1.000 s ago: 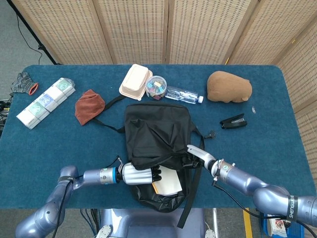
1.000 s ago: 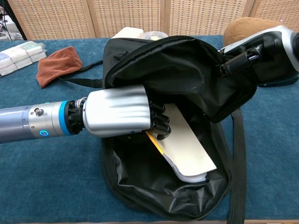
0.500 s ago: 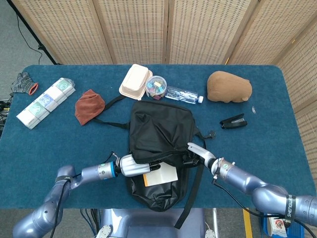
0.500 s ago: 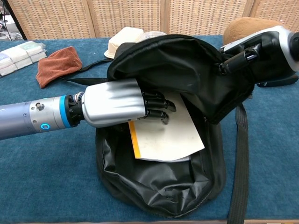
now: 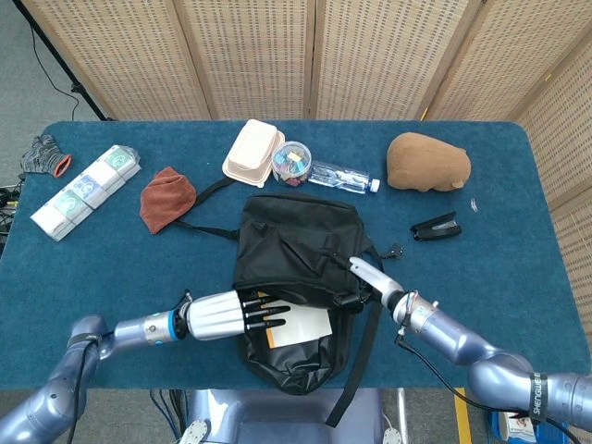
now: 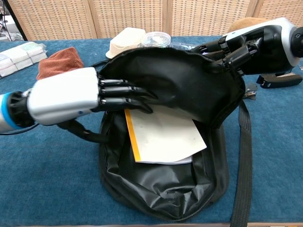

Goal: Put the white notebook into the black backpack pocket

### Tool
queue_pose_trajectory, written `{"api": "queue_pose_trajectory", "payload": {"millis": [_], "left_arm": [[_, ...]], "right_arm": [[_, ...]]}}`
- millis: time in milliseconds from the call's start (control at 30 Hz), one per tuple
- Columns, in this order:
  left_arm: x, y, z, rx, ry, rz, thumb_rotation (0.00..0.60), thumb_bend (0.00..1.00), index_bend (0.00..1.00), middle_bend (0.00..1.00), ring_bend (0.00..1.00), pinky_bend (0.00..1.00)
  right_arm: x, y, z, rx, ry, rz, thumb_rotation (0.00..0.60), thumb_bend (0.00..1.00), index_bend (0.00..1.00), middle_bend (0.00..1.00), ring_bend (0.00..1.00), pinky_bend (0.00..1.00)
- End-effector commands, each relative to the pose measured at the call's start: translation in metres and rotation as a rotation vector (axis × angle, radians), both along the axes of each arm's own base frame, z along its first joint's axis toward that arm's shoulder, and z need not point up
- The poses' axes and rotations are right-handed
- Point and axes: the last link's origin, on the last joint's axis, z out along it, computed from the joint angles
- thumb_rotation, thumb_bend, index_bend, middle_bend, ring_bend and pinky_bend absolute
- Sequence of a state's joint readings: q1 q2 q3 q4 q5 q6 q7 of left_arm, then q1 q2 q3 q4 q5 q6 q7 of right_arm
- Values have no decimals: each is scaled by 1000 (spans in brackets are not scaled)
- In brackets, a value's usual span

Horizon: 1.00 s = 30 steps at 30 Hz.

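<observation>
The black backpack (image 5: 296, 277) lies near the front edge of the table (image 5: 111, 268), at its middle, with the pocket mouth pulled open toward the front. Inside the open pocket lies the white notebook (image 6: 161, 135). It is flat, its cover is plain white with a yellow-orange spine along its left side, and its upper part is hidden under the raised flap of the backpack.

The left hand (image 6: 83, 94) holds nothing; its dark fingers (image 6: 125, 92) are stretched out and a little apart, just above the notebook's upper left corner, at the edge of the flap. The right hand (image 6: 246, 47) grips the flap at its right side and holds it lifted.

Toward the back edge stand a clear round jar (image 5: 292, 163) with colourful small things inside and a closed beige lunch box (image 5: 252, 153).
</observation>
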<state>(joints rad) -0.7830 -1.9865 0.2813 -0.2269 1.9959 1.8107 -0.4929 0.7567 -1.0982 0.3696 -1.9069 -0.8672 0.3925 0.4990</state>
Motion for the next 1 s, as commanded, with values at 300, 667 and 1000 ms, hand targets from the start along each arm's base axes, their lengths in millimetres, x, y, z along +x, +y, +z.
{"api": "queue_pose_trajectory", "payload": {"millis": [300, 667, 1000], "left_arm": [[-56, -21, 95, -47, -245, 115, 600, 108, 247, 178, 232, 613], [-143, 0, 178, 302, -290, 600, 600, 110, 51, 14, 18, 270], [-183, 12, 197, 355, -269, 1004, 600, 104, 0, 0, 0, 111]], "right_arm": [[6, 4, 4, -2, -18, 3, 600, 591, 0, 0, 0, 0], [2, 14, 21, -52, -43, 14, 600, 523, 0, 0, 0, 0], [-38, 25, 34, -244, 188, 206, 600, 0, 0, 0, 0, 0]]}}
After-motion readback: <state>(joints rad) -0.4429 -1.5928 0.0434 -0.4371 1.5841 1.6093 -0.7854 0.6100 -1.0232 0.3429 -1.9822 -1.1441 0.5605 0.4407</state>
